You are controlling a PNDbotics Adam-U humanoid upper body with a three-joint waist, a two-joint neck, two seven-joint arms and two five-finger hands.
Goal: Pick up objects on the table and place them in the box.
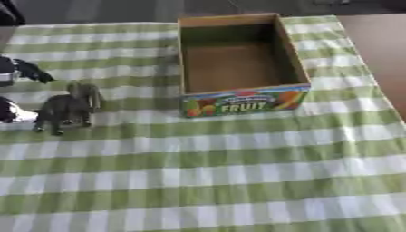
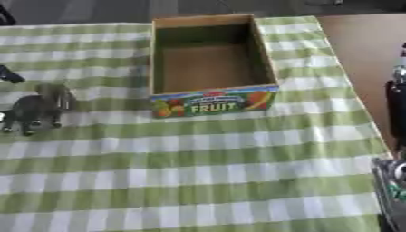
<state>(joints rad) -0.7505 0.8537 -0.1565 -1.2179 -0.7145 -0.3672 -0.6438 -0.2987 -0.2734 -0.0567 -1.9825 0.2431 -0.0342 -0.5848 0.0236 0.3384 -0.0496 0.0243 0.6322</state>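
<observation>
Partly cropped left hand (image 1: 16,72) — blurred grey toy animal (image 1: 67,108), open box (image 1: 238,93)

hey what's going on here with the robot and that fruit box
The robot's left hand is at the table's left edge, just beside a small grey toy elephant standing on the green checked cloth. The cardboard box marked FRUIT sits open and looks empty. Part of the right arm shows at the right edge; its hand is partly visible.
</observation>
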